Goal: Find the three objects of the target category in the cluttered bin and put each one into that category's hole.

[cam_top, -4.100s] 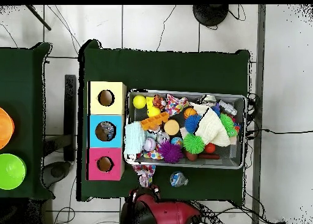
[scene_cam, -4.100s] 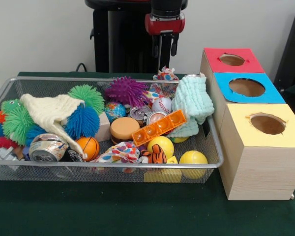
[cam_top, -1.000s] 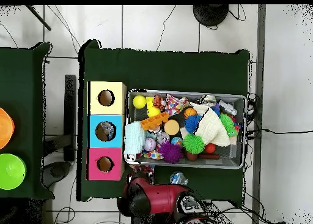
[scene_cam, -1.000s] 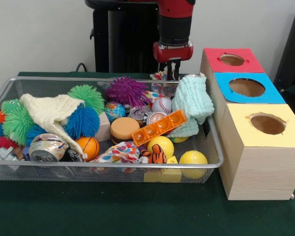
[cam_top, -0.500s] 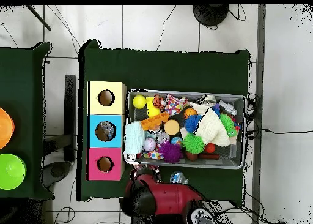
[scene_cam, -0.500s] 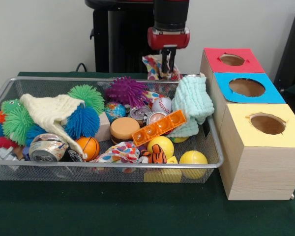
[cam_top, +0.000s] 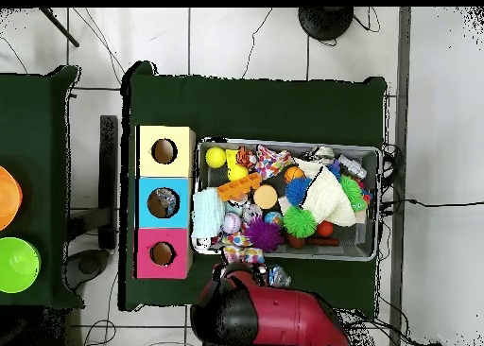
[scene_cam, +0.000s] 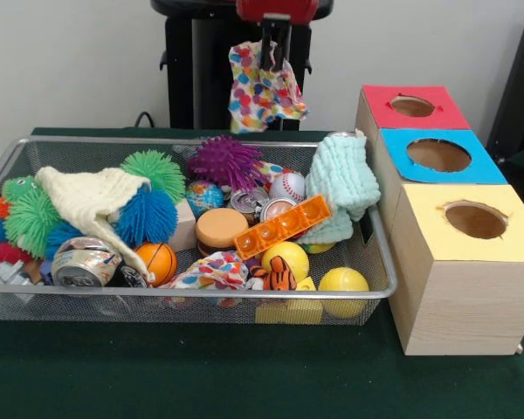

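1. Holding a multicoloured spotted cloth (scene_cam: 264,85), the end effector (scene_cam: 276,44) was clamped on its upper edge, and the cloth dangled in the air above the far rim of the bin (scene_cam: 192,141).
2. Judged from that, the step in hand was clearing clutter, not delivering a target: the cloth was no bottle.
3. A small clear bottle (cam_top: 275,277) seemed to lie on the green surface (cam_top: 331,281) outside the bin, just beside the rim nearest the robot's base, though the red arm half covered it in the overhead view.
4. The blue-topped box's hole (scene_cam: 438,154) lay beside the bin's end, between the red-topped and yellow-topped boxes; something pale showed inside it from overhead, too small to identify.
5. Next, the cloth probably needed dropping away from the bottle, and then a grasp on the bottle and a carry to that hole.
6. No other clear bottle could be made out among the bin's toys; the white knitted cloth (scene_cam: 92,199) and mint towel (scene_cam: 341,179) may have hidden some.
7. The end effector's top was cut off in the front view.
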